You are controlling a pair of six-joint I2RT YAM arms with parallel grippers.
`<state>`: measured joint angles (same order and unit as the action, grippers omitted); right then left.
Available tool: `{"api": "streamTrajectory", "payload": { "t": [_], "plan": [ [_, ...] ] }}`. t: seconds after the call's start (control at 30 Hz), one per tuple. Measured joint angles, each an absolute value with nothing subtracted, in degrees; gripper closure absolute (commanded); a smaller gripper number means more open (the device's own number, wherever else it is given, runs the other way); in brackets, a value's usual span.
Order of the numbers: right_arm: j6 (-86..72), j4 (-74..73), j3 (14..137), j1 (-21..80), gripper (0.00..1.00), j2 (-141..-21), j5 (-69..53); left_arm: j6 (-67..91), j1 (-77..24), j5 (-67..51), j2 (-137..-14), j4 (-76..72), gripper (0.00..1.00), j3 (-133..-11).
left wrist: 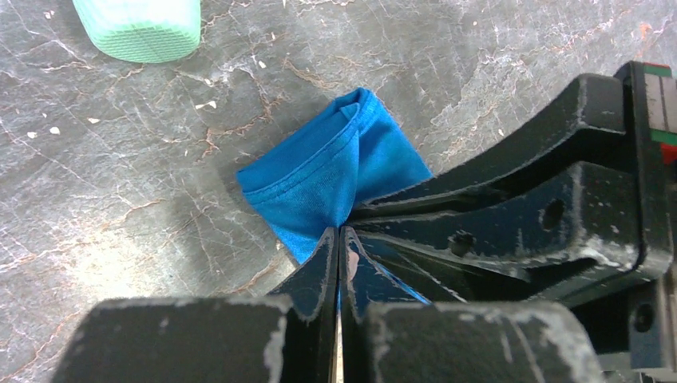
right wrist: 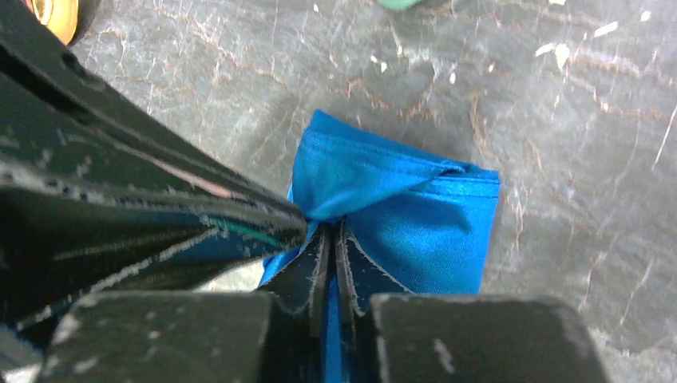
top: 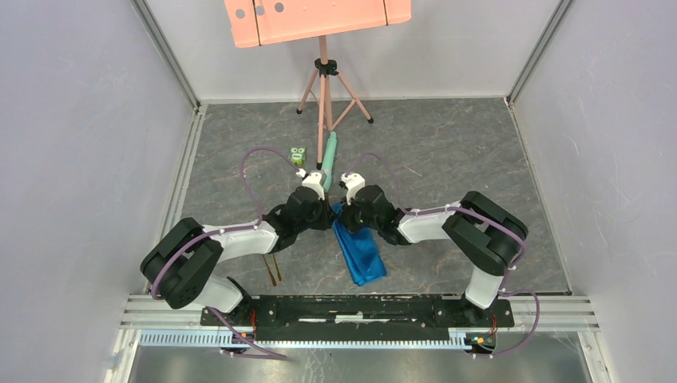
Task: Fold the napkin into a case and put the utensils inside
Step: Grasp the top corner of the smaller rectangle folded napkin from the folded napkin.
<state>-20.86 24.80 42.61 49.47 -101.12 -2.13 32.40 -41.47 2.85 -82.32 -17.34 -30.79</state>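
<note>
On the surface (top: 463, 159) your napkin (top: 363, 254) lies folded to a narrow strip — both pairs of jaws pinched shut on its far end — utensils (top: 272, 270) not yet inside.

A dark grey, marble-veined surface (top: 447, 159) fills a booth closed in by plain pale lilac walls: left (top: 80, 120), right (top: 615, 120) and far (top: 463, 48). Slanted metal posts (top: 168, 56) run up the two far corners. At the far side, in the middle, a pink tripod (top: 323, 88) stands on the surface and carries a salmon-coloured board (top: 319, 20). Silver rails (top: 559, 307) line the near edge. The light is even and soft, and the shadows are faint.
</note>
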Motion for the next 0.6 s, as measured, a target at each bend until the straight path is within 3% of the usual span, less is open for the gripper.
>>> {"api": "streamTrajectory", "payload": {
  "t": [0.47,0.6],
  "plan": [
    [-22.87,30.74,44.69,49.87,0.99,-103.42,1.13,33.93,-40.95,3.95,-82.04,-15.55,0.98,-30.81],
    [-23.81,33.04,44.69,49.87,0.91,-106.65,0.56,34.37,-40.45,4.16,-82.04,-14.74,0.97,-30.81]
  ]
}}
